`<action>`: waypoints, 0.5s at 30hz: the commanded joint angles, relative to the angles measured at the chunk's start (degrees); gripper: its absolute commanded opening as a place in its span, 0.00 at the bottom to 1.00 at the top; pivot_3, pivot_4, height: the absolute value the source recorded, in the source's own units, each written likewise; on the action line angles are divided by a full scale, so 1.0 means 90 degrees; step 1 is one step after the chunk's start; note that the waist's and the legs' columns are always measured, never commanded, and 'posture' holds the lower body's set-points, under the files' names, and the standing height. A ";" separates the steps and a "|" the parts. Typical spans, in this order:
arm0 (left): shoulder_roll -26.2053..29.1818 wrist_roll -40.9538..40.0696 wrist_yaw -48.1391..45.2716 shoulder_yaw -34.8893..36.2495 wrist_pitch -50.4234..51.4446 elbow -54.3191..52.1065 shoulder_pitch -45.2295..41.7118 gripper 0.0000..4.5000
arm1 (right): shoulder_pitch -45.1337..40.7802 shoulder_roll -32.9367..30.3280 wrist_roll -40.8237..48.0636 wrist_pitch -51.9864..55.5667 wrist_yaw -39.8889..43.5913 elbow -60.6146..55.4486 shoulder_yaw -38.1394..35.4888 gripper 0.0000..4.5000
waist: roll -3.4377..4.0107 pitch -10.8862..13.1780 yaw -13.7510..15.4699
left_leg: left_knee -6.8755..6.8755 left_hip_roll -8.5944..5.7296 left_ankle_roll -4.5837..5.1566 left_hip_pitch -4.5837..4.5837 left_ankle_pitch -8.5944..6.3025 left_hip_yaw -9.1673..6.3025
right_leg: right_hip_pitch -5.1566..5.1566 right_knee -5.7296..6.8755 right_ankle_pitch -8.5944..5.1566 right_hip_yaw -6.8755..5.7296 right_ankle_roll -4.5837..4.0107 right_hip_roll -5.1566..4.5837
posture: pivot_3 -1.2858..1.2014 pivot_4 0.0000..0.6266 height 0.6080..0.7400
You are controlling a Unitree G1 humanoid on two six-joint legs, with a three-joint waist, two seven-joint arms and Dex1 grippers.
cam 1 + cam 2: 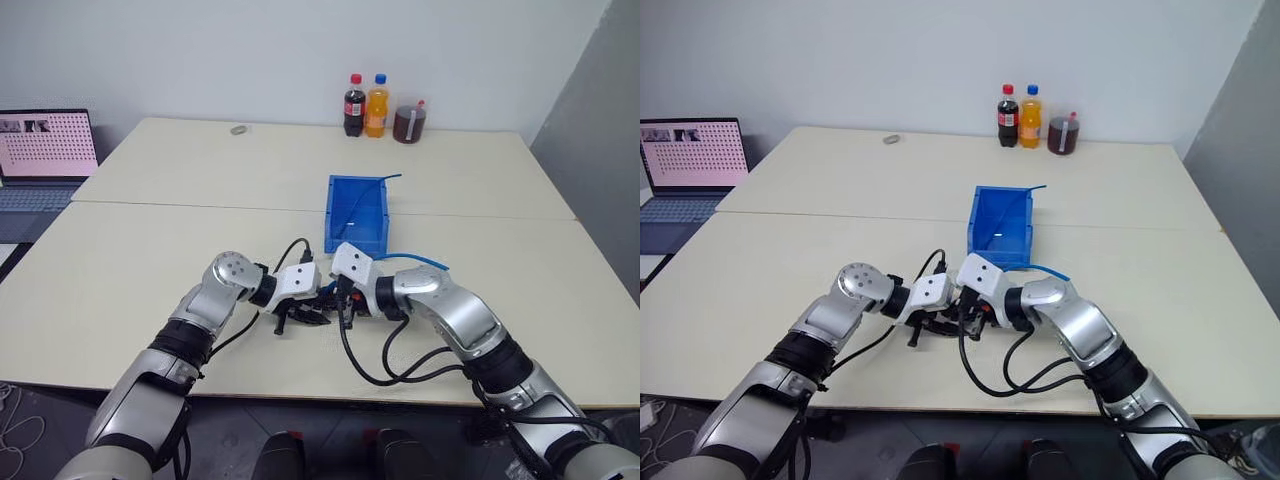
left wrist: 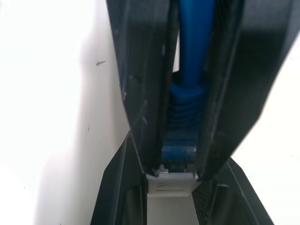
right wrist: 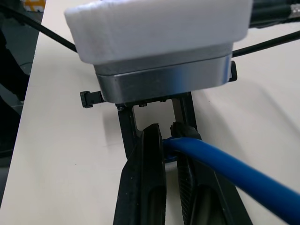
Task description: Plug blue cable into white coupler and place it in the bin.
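Observation:
My two grippers meet tip to tip low over the table, in front of the bin. In the left wrist view, the left gripper is opening around the white coupler. The right gripper's black fingers clamp the blue cable by its ribbed boot, whose end sits right at the coupler. The right wrist view shows the right gripper shut on the blue cable, facing the left gripper's white housing. From the head, the cable arcs away behind the right wrist.
Two soda bottles and a jar of dark liquid stand at the table's far edge. A laptop sits at the far left. Black arm wires loop near the table's front edge. A thin blue strand pokes over the bin's far corner.

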 commanded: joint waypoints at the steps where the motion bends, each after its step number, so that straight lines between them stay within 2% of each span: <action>1: 0.0228 -0.0116 0.0151 0.0332 0.0353 -0.0030 0.0271 0.36 | 0.0230 -0.0259 0.0167 0.0270 -0.0002 -0.0640 -0.0265 0.01 | -0.0003 0.0002 0.0008 | 0.0000 0.0000 0.0000 -0.0003 0.0000 0.0001 | -0.0003 -0.0001 0.0000 0.0000 0.0000 0.0000 | 0.52 0.24 1.00; 11: 0.0604 -0.0592 -0.0062 0.0695 0.0662 -0.0617 0.0568 0.82 | 0.0241 -0.0259 0.0334 0.0393 -0.0098 -0.0918 -0.0474 0.01 | -0.0003 0.0046 -0.0107 | -0.0012 0.0012 0.0000 -0.0019 0.0000 -0.0014 | -0.0023 0.0002 -0.0007 -0.0008 -0.0013 0.0018 | 0.52 0.24 1.00; 14: 0.0783 -0.0686 0.0074 0.0901 0.0683 -0.0884 0.0753 0.94 | 0.0175 -0.0262 0.0509 0.0542 -0.0162 -0.1134 -0.0696 0.01 | 0.0000 0.0065 -0.0109 | -0.0013 0.0012 0.0000 -0.0022 0.0000 -0.0013 | -0.0026 0.0001 -0.0008 -0.0006 -0.0013 0.0017 | 0.52 0.24 1.00; 15: 0.0850 -0.0734 0.0104 0.0979 0.0751 -0.1000 0.0833 0.95 | 0.0145 -0.0272 0.0608 0.0634 -0.0192 -0.1241 -0.0837 0.01 | 0.0003 0.0075 -0.0110 | -0.0014 0.0012 0.0000 -0.0024 0.0000 -0.0013 | -0.0028 0.0001 -0.0008 -0.0006 -0.0014 0.0017 | 0.52 0.24 1.00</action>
